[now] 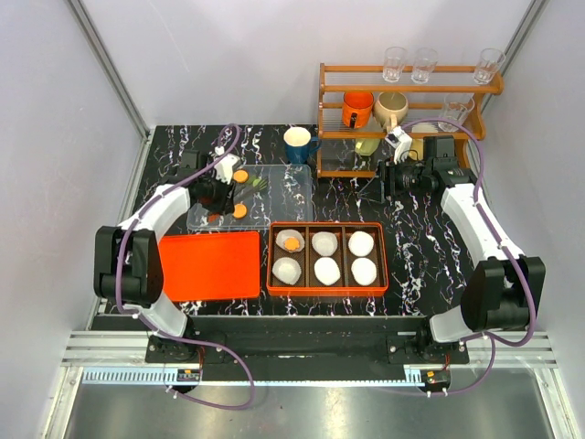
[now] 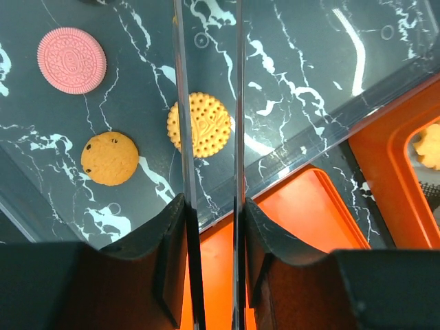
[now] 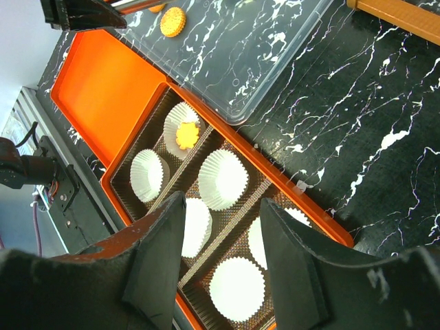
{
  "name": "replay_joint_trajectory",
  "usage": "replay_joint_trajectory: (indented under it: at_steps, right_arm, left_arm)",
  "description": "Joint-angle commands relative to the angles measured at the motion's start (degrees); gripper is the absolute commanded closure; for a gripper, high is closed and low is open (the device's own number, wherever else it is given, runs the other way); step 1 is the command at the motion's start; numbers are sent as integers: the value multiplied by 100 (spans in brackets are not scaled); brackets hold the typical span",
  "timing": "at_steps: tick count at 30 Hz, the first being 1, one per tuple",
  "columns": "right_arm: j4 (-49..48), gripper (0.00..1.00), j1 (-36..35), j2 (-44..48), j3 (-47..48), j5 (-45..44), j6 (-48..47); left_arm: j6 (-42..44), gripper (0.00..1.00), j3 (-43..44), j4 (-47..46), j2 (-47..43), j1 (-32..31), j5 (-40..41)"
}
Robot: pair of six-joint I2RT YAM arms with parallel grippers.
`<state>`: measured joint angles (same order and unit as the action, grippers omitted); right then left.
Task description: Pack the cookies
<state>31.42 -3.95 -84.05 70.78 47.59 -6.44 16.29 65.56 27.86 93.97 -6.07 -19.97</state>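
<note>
left claw [image 2: 212,203]: closed on a pair of tongs | right claw [image 3: 220,199]: held wide, empty, over box [image 1: 327,289] | cookies [image 2: 199,124]: three seen loose on clear tray [image 1: 288,192], one seated in liner [image 3: 172,117] | yellow embossed one judged next, being nearest.

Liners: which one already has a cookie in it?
The back-left liner, nearest the clear tray. An orange cookie sits in it; the other five are empty.
</note>
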Motion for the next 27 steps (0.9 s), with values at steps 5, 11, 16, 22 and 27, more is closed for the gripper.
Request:
replay_joint_trajectory:
  at_steps: [5, 11, 16, 22, 27]
  right_arm:
    - [-31, 44, 17, -15, 50, 101, -68]
    - [-22, 44, 25, -50, 58, 92, -77]
    - [-22, 44, 17, -68, 67, 40, -59]
    - [-74, 44, 25, -41, 111, -224, 28]
    - [-338, 44, 34, 126, 50, -1093, 283]
  left_arm:
    - [163, 80, 141, 176, -661, 35, -482]
    - [322, 80, 132, 466, -1091, 26, -763]
    - [523, 80, 220, 957, -1539, -70, -1097]
    - [744, 80, 221, 1468, -2128, -641, -1325]
    - [700, 79, 115, 1574, -2524, -1431, -1343]
